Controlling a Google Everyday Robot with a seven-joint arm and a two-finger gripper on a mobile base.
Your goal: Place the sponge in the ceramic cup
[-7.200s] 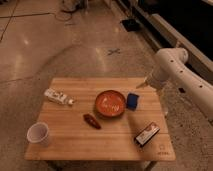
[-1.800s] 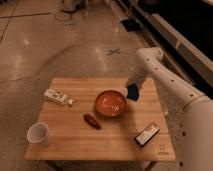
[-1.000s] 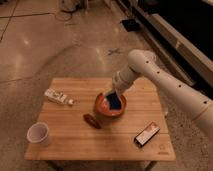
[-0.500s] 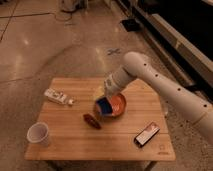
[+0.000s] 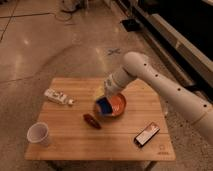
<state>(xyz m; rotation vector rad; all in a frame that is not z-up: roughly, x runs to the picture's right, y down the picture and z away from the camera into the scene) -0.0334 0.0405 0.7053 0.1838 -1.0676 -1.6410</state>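
Observation:
The sponge (image 5: 105,107), a small dark blue block, hangs well above the left rim of the orange bowl (image 5: 119,104). My gripper (image 5: 102,101) is shut on it, with the white arm (image 5: 150,77) reaching in from the right. The ceramic cup (image 5: 39,134), plain white, stands upright near the table's front left corner, well to the left of and nearer than the gripper. Part of the bowl is hidden behind the gripper and sponge.
On the wooden table (image 5: 75,145), a brown oblong item (image 5: 92,121) lies just front-left of the bowl. A white tube (image 5: 57,96) rests at the left back. A black-and-red flat box (image 5: 147,134) lies at the front right.
The gripper has carried the sponge leftward from the bowl's right side, across the bowl, to well above its left rim. The cup and other items have not moved.

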